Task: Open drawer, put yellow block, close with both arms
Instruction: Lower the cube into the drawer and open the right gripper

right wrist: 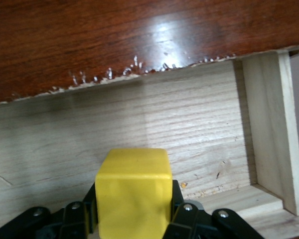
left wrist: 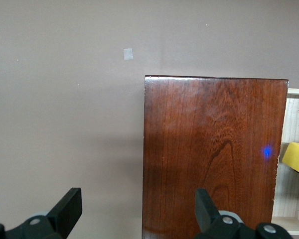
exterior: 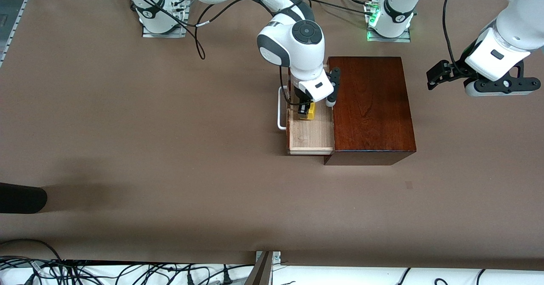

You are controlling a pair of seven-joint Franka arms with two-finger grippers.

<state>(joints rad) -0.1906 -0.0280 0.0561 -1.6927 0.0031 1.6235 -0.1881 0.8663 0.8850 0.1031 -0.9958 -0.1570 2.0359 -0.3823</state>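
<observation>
The drawer (exterior: 310,138) stands pulled out of the glossy mahogany box (exterior: 369,106), its pale wood tray showing and its white bar handle (exterior: 280,108) toward the right arm's end. My right gripper (exterior: 307,111) is shut on the yellow block (exterior: 311,111) and holds it inside the open tray, just over the tray floor (right wrist: 189,139). In the right wrist view the block (right wrist: 133,194) sits between the black fingers (right wrist: 177,199). My left gripper (exterior: 437,77) is open and empty, up in the air off the box's end; its wrist view shows the box top (left wrist: 214,154) and the block (left wrist: 296,157).
A dark rounded object (exterior: 21,198) lies at the table edge toward the right arm's end, nearer the front camera. A small pale mark (left wrist: 128,54) is on the brown table. Cables hang along the table's front edge.
</observation>
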